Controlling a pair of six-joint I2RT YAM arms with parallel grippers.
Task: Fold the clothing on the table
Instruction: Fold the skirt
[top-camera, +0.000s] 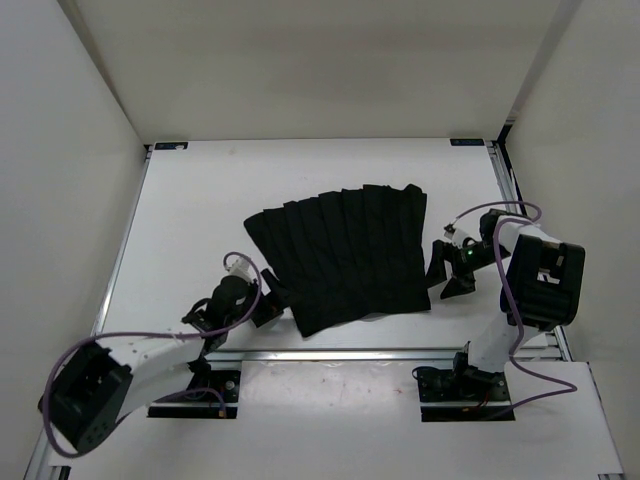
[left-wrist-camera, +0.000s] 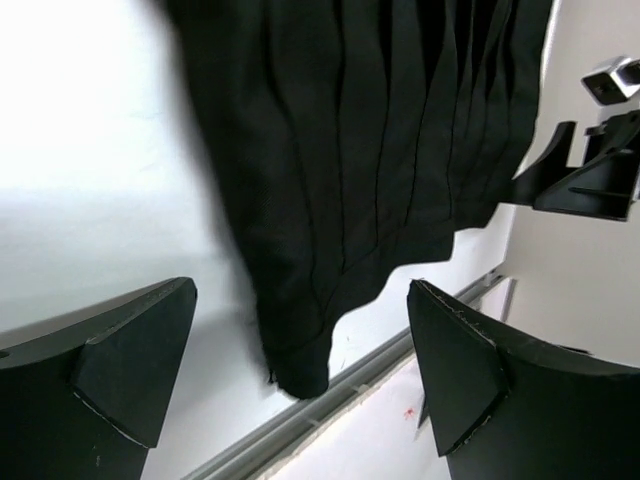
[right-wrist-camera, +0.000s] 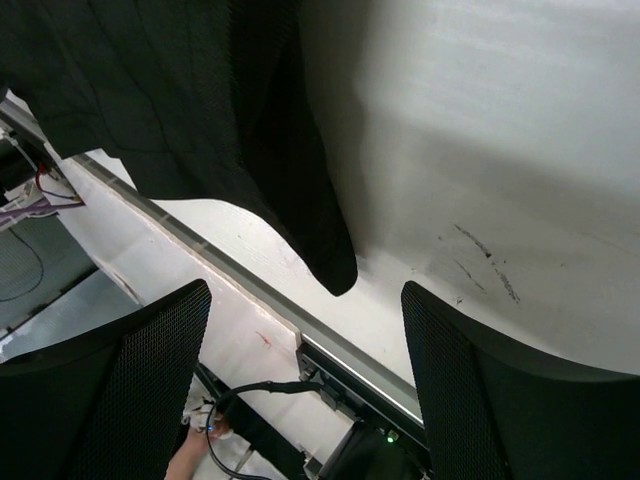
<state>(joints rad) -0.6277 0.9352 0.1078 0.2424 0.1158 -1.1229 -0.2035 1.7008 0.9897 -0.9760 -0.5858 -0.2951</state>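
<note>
The black pleated clothing (top-camera: 340, 260) lies spread flat on the white table (top-camera: 200, 200), its pleats fanning toward the far edge. My left gripper (top-camera: 268, 305) sits low at the clothing's near left corner, open. In the left wrist view that corner of the clothing (left-wrist-camera: 300, 370) lies between and just ahead of the left gripper (left-wrist-camera: 300, 300), touching neither finger. My right gripper (top-camera: 448, 270) hovers beside the near right corner, open. In the right wrist view the clothing (right-wrist-camera: 170, 90) has a pointed corner hanging just ahead of the right gripper (right-wrist-camera: 305, 295), nothing held.
A metal rail (top-camera: 350, 352) runs along the table's near edge, close under both garment corners, and shows as the rail (left-wrist-camera: 330, 395) and the rail (right-wrist-camera: 250, 290). White enclosure walls (top-camera: 60, 120) stand on three sides. Arm bases and cables (top-camera: 465, 385) sit on the near side of the rail.
</note>
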